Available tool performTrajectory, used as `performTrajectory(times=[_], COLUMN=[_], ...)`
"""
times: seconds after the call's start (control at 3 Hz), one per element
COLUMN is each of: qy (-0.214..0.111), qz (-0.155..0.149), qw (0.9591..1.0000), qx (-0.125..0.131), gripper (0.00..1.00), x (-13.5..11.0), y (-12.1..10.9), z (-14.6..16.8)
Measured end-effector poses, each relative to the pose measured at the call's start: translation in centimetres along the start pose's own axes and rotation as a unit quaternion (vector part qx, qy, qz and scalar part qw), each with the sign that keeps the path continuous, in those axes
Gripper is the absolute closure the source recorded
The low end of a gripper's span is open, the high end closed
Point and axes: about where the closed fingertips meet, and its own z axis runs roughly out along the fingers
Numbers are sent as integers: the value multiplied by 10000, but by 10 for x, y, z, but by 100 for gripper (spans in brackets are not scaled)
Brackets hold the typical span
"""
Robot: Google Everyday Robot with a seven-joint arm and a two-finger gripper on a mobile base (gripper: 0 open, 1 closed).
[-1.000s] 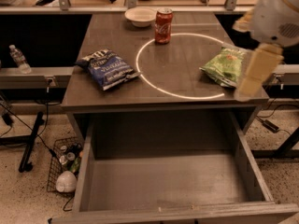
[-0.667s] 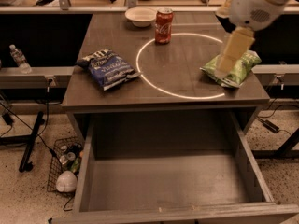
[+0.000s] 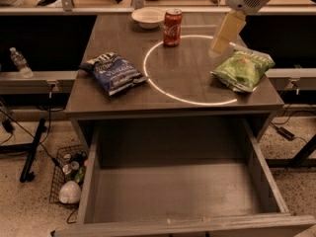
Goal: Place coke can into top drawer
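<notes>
Hanging over the right rear part of the table [image 3: 187, 85], the gripper [image 3: 217, 48] slants down toward the tabletop, just behind and left of the green chip bag [image 3: 243, 69]. We cannot tell whether it is open or closed. Compared with the picture a moment earlier, we see that it has moved left and toward the back, off the green bag and nearer the coke can [image 3: 172, 27], though the two are apart. The can stands upright at the back of the table, at the far edge of the white ring [image 3: 148, 78], just beside the white bowl [image 3: 148, 18]. We find the can, the bowl, the green bag and the blue chip bag [image 3: 113, 73] where they lay before. Below the table's front edge the top drawer [image 3: 173, 191] is pulled out, as before.
</notes>
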Motion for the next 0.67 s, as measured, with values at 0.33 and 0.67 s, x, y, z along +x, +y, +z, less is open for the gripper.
performTrajectory(times=[0.33,0.67], qy=[-238,-666], qz=[484,1208], qw=[9985,9903], qx=[55,139], gripper=[0,0], x=[-1,-8], y=[-7,-29], z=[22,72])
